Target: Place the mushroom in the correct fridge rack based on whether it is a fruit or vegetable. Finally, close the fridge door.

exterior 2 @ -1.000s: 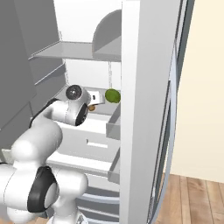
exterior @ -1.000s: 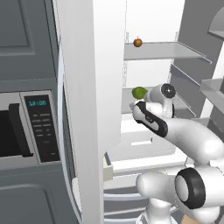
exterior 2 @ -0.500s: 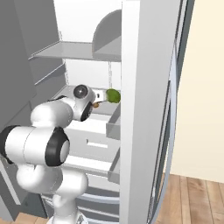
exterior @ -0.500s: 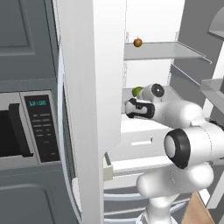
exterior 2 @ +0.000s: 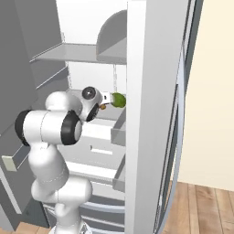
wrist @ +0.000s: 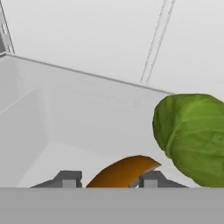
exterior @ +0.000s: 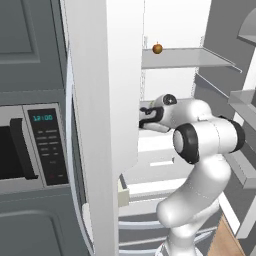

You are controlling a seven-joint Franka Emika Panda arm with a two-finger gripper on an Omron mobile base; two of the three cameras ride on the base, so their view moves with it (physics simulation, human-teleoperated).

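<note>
My gripper (wrist: pixel 109 179) is shut on the mushroom (wrist: pixel 122 170), an orange-brown cap that sits between the two dark fingertips (wrist: pixel 68 178). The hand reaches into the fridge at a middle white rack (wrist: pixel 87 127). A green leafy vegetable (wrist: pixel 192 135) lies on that rack, just right of the mushroom. From the right base view my gripper (exterior 2: pixel 104 105) points at the same green vegetable (exterior 2: pixel 119 99). The left base view shows the gripper (exterior: pixel 142 120) partly behind a white door edge. The fridge door (exterior 2: pixel 155 91) stands open, with grey bins (exterior 2: pixel 119 130) on its inner side.
A small round fruit (exterior: pixel 157 48) rests on the upper glass shelf (exterior: pixel 190 56). Another open door (exterior: pixel 100 100) stands close on the left, next to a microwave (exterior: pixel 30 145). White drawers (exterior: pixel 160 160) sit below the hand. The arm's elbow (exterior: pixel 205 140) bulges out in front of the fridge.
The arm has unfolded, its elbow swinging forward and up. The hand with the mushroom has pushed deeper into the fridge at the middle rack, closer to the green vegetable.
</note>
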